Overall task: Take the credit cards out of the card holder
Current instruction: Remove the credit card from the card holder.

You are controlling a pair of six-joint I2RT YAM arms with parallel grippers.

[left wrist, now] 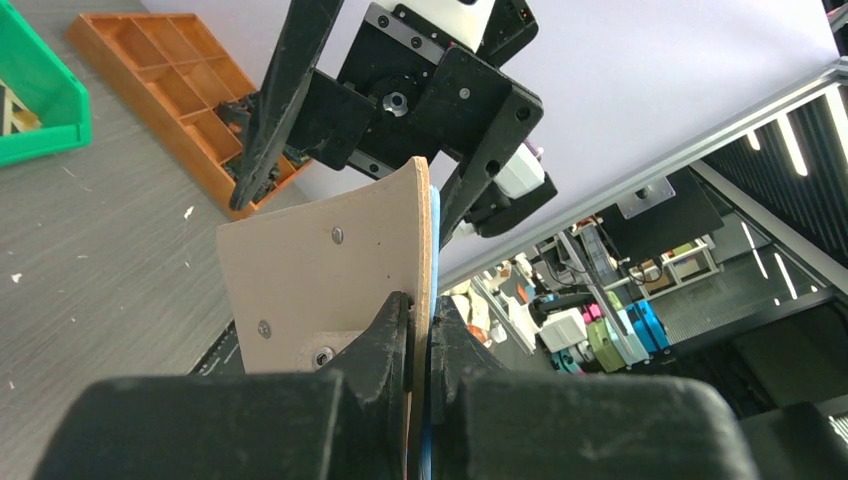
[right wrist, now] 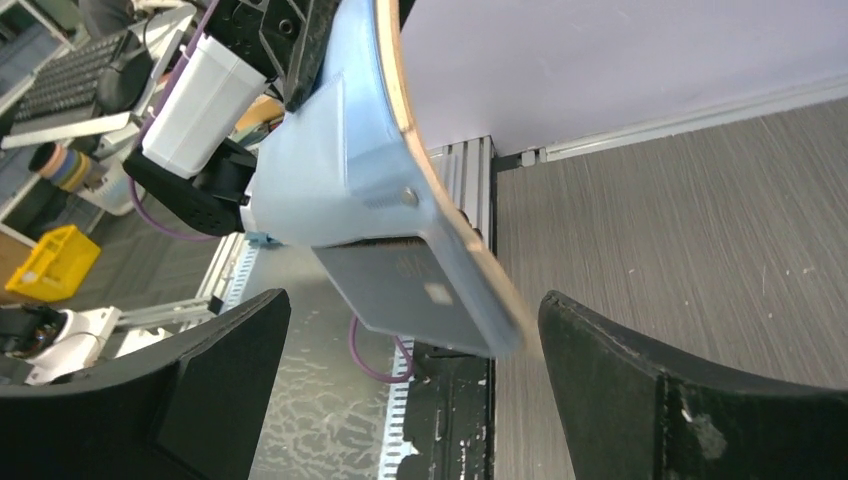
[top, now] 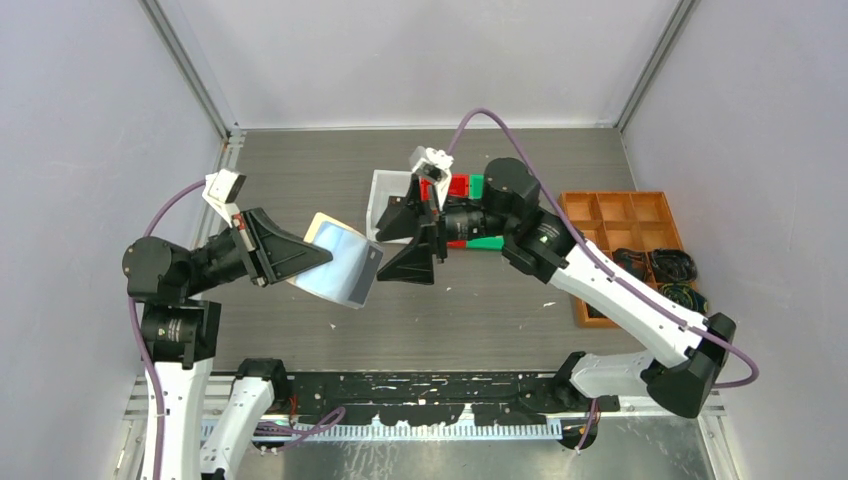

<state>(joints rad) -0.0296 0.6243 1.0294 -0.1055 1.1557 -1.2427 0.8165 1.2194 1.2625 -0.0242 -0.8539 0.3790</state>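
The card holder (left wrist: 320, 270) has a matt tan outside, leather-like and smooth, with small shiny metal studs set into it. Its clear sleeves (right wrist: 340, 170) are glossy plastic, bluish under the light. The card (right wrist: 400, 285) poking from one sleeve looks like flat grey plastic with a dull sheen. The left gripper (left wrist: 420, 335) and right gripper (right wrist: 415, 300) are matt black plastic, slightly grainy. The tabletop (top: 300, 170) is grey wood-grain, matt. The orange tray (top: 620, 215) and green bin (left wrist: 40, 90) are smooth plastic, faintly glossy. The corner rails (top: 190, 70) are brushed metal.
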